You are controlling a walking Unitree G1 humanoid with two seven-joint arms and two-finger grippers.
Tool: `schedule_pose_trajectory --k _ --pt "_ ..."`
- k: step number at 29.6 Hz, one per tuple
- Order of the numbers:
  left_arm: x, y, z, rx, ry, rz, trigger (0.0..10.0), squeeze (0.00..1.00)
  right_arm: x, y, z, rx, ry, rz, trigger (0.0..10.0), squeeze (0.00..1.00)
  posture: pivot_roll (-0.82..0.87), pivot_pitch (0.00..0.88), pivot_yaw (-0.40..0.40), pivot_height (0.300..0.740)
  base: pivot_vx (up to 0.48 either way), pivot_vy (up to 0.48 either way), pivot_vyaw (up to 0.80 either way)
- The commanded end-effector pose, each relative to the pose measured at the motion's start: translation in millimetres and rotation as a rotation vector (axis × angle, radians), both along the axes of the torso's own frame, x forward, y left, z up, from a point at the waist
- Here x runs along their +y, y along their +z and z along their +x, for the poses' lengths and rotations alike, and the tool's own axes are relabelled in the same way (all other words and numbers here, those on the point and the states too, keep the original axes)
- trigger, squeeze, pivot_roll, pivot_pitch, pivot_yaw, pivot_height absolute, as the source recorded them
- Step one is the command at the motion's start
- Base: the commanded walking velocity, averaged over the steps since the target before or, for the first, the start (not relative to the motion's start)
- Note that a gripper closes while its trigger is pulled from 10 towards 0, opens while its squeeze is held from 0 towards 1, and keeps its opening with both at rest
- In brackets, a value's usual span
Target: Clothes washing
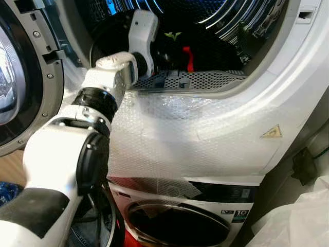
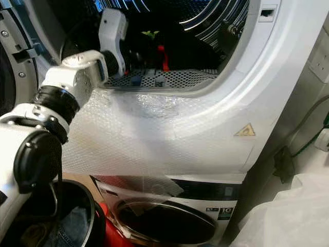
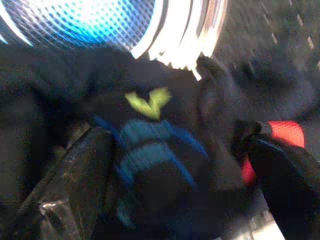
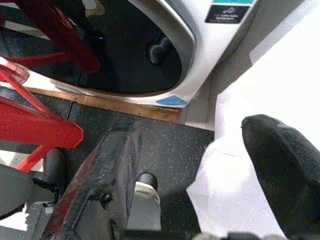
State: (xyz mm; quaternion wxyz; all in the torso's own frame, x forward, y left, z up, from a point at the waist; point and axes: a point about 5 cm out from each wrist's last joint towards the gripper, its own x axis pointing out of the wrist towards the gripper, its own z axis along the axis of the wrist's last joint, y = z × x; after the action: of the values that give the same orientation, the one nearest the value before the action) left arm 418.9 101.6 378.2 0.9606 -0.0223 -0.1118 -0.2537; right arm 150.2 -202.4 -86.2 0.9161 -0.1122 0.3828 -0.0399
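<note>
The left arm [image 1: 61,170], smooth white shells joined by black ribbed collars, reaches up from the foreground into the round mouth of the upper machine [image 1: 267,77]. That machine's curved white front is wrapped in dimpled bubble film [image 1: 169,144]. Below it sits a second machine [image 1: 180,221] with a dark glass door.

The left gripper [image 3: 175,165] is inside the drum [image 3: 80,20], whose perforated metal wall shines blue. Its two black fingers [image 3: 75,185] stand spread apart on either side of a heap of dark clothes [image 3: 165,150]; the picture is blurred, so whether they touch the cloth is hard to say. The soft heap lies on the drum floor, with a blue-striped piece, a small yellow-green mark and a red patch.

The right gripper [image 4: 195,170] hangs low, fingers apart and empty, above speckled dark flooring [image 4: 170,145] beside crinkled white plastic sheet [image 4: 280,85].
</note>
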Motion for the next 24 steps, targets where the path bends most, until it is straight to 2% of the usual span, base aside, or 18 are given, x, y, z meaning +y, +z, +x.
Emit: schedule_pose_trajectory --k 1,3,6,7,9,11,14,16,19,20,24 --pt "8.3 11.6 -0.8 -0.027 0.045 -0.042 10.0 0.0 0.0 -1.0 -4.1 0.001 -0.002 0.004 10.0 0.0 -0.19 0.0 0.126 0.74 0.0 0.0 0.0" --pt "9.8 13.4 -0.5 -0.02 0.061 -0.067 10.0 0.0 -2.7 -1.2 -6.4 0.002 -0.01 -0.001 10.0 0.0 -0.2 0.0 0.128 0.74 0.0 0.0 0.0" --pt "9.1 13.6 -0.3 -0.009 0.069 -0.055 10.0 0.0 -6.2 -1.2 -8.5 0.004 -0.019 -0.007 10.0 0.0 -0.23 0.01 0.13 0.74 0.0 0.0 0.0" --pt "6.8 11.8 -0.2 -0.01 0.07 0.018 10.0 0.0 -9.3 -0.7 -9.5 -0.001 -0.027 -0.014 10.0 0.0 -0.23 0.012 0.13 0.74 0.0 0.0 0.0" --pt "5.4 10.8 -0.2 -0.022 0.077 0.075 10.0 0.0 -11.5 0.0 -9.3 -0.005 -0.034 -0.019 10.0 0.0 -0.24 0.012 0.13 0.74 0.0 0.0 0.0" --pt "7.9 9.5 1.1 -0.012 0.117 0.053 10.0 0.0 -14.0 0.9 -7.6 -0.009 -0.045 -0.023 10.0 0.0 -0.24 0.011 0.128 0.74 0.0 0.0 0.0" --pt "8.4 6.1 2.1 -0.023 0.15 0.106 10.0 0.0 -14.0 1.5 -4.7 -0.007 -0.047 -0.024 10.0 0.0 -0.24 0.0 0.124 0.74 0.0 0.0 0.0" --pt "3.6 12.8 -0.5 -0.083 0.117 0.168 10.0 0.0 -13.1 2.0 -2.5 -0.011 -0.055 -0.022 10.0 0.0 -0.23 0.0 0.118 0.74 0.0 0.0 0.0" --pt "2.1 18.1 -2.4 -0.121 0.102 0.199 10.0 0.0 -11.9 2.4 -0.5 -0.014 -0.058 -0.019 10.0 0.0 -0.22 0.0 0.115 0.74 0.0 0.0 0.0" --pt "0.8 30.0 -6.7 -0.206 0.082 0.244 10.0 0.0 -7.9 3.0 3.6 -0.019 -0.049 -0.01 10.0 0.0 -0.2 0.0 0.111 0.74 0.0 0.0 0.0" --pt "5.0 50.9 -16.2 -0.364 0.058 0.273 10.0 0.0 4.1 4.7 14.8 -0.026 -0.018 0.014 10.0 0.0 -0.15 0.0 0.105 0.74 0.0 0.0 0.0"
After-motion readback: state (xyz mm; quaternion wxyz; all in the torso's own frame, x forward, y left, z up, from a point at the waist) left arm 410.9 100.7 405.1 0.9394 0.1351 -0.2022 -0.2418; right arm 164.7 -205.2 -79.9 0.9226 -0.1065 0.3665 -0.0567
